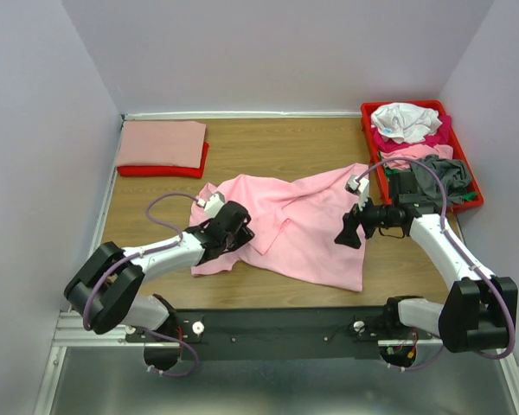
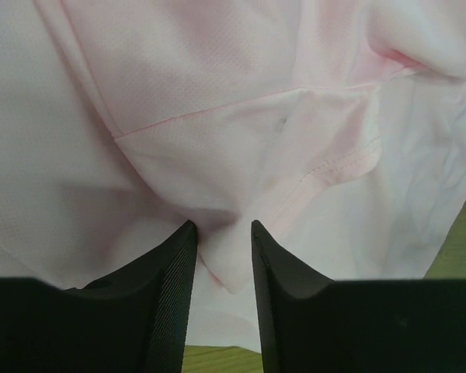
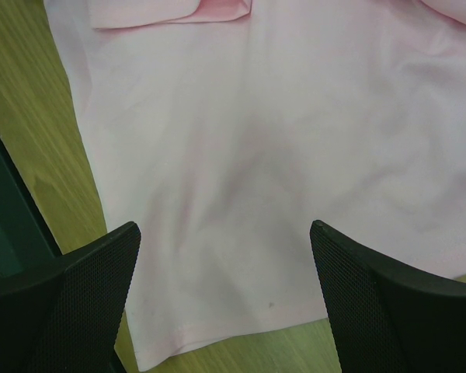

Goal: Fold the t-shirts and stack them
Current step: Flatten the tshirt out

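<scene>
Left pincer (image 2: 223, 229) sits low on the near-left part of the shirt. Its two fingers are close together with a pleat of pink cloth between them, but I cannot tell whether they have bitten on it. Right pincer (image 3: 225, 233) is released, its jaws spread wide, and it hovers just above the shirt's right-hand part, holding nothing.

The wooden counter (image 1: 285, 147) carries everything. A light pink t-shirt (image 1: 307, 220) lies across its middle, opened out but not flat. It is rumpled, a flap is turned over near the centre, and its far-right corner reaches almost to the tray.

Judging from this, the work is at the start of this shirt: taking hold so it can be spread before any fold is made. The next move seems to call for a sure grip on the left. The right pincer would then drop onto an edge rather than the middle of the cloth, so that the two can draw the shirt taut and smooth the flap.

The red tray (image 1: 369, 143) stands at the far right. It holds a heap of unfolded shirts, white (image 1: 406, 121) on top, then magenta (image 1: 385, 138) and grey (image 1: 450, 173). The right arm lies just beside it, so a wide swing there could catch the rim.

In the far-left corner, close to the pink shirt, a folded salmon shirt (image 1: 160, 143) rests on a folded red one (image 1: 164, 170). That looks like the stack the pink shirt should join. Nothing lies on the counter between the pink shirt and the stack.
</scene>
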